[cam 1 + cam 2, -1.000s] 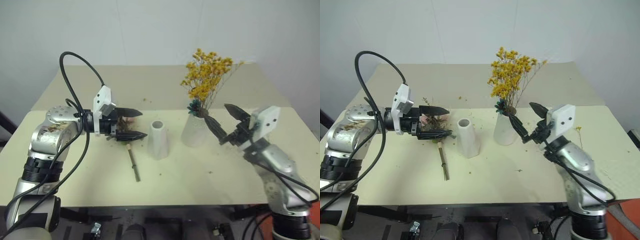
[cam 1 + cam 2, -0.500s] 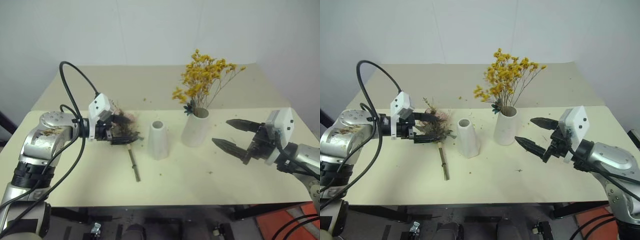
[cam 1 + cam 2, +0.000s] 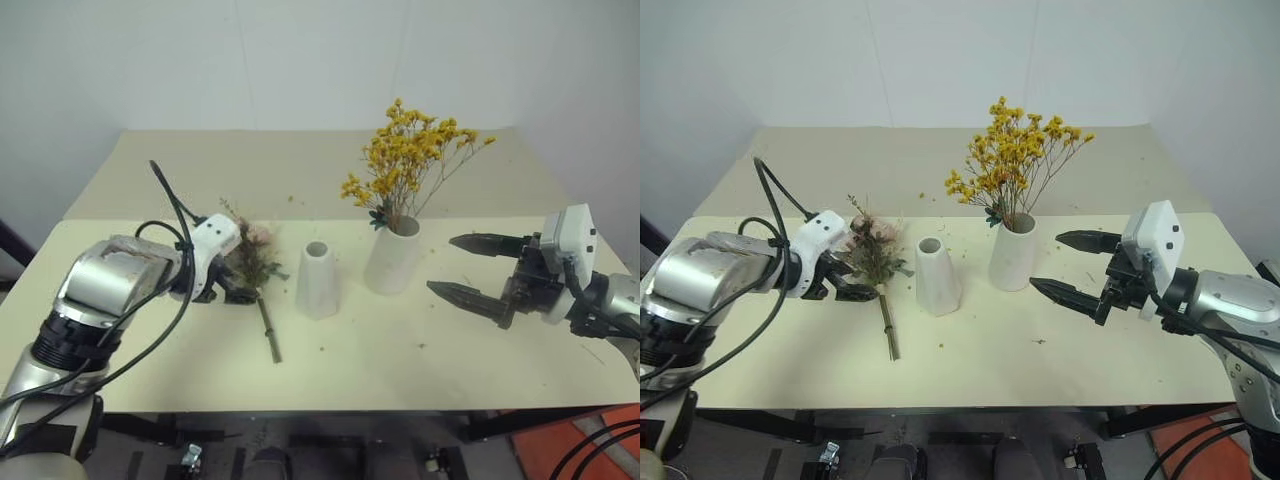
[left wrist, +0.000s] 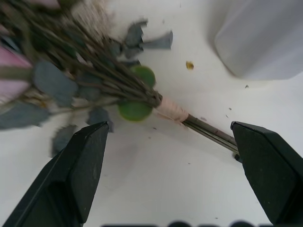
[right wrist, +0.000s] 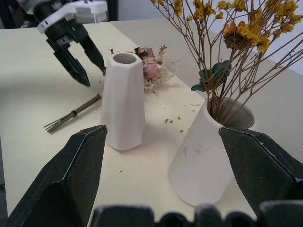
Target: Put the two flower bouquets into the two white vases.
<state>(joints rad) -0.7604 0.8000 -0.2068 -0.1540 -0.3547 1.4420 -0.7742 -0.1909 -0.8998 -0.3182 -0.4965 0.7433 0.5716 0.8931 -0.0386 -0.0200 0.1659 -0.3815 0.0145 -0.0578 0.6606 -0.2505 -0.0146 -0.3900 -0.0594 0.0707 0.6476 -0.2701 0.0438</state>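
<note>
The yellow bouquet (image 3: 410, 150) stands upright in the wider white vase (image 3: 392, 260). To its left stands the slim white vase (image 3: 318, 280), nothing in it. Further left, the pink rose bouquet (image 3: 255, 255) lies flat on the table, and its bound stems (image 3: 268, 332) run toward the front edge. My left gripper (image 4: 168, 132) hangs open, tilted down over the bouquet's pale tie (image 4: 168, 108), one finger on each side and neither touching. To the right of the wider vase my right gripper (image 3: 441, 264) is open and holds nothing, pointing level at the vase with a gap between them.
Small flower crumbs (image 3: 292, 200) are scattered over the cream table (image 3: 400, 350). A second cream tabletop (image 3: 270, 165) joins on behind, with a white wall beyond. The table's front edge runs close below the stems.
My left gripper has sunk and tipped downward over the rose bouquet. My right gripper drew back rightward from the wider vase, leaving the yellow bouquet standing in it.
</note>
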